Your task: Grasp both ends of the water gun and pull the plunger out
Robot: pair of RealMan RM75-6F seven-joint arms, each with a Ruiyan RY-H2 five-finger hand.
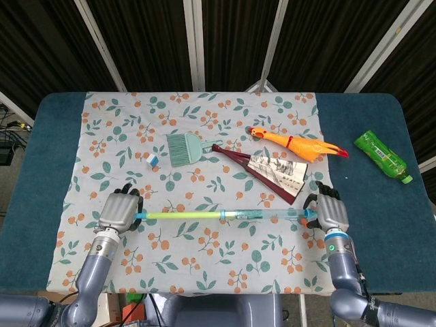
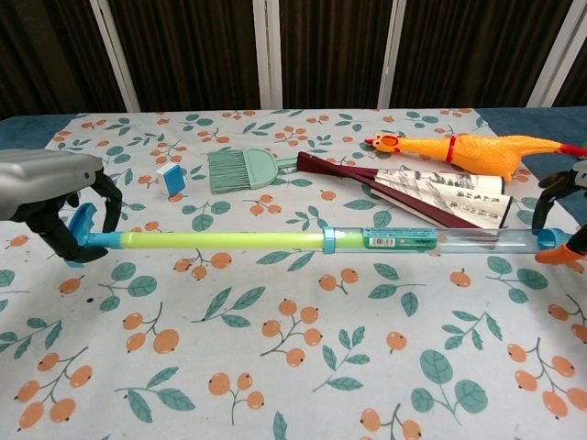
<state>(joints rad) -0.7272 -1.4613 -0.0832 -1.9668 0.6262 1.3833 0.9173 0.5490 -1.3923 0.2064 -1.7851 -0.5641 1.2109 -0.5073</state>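
I have the water gun (image 2: 303,241) stretched level above the counter (image 1: 381,225), its yellow-green plunger (image 2: 215,241) drawn far out. My left hand (image 1: 118,212) fingers wrap the plunger handle; my right hand (image 1: 330,214) fingers clasp the barrel tip.

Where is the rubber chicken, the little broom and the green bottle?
rubber chicken (image 1: 294,144), head view, on the middle of its orange body.
little broom (image 2: 240,170), chest view, on its green bristles.
green bottle (image 1: 381,156), head view, on the middle of its label.
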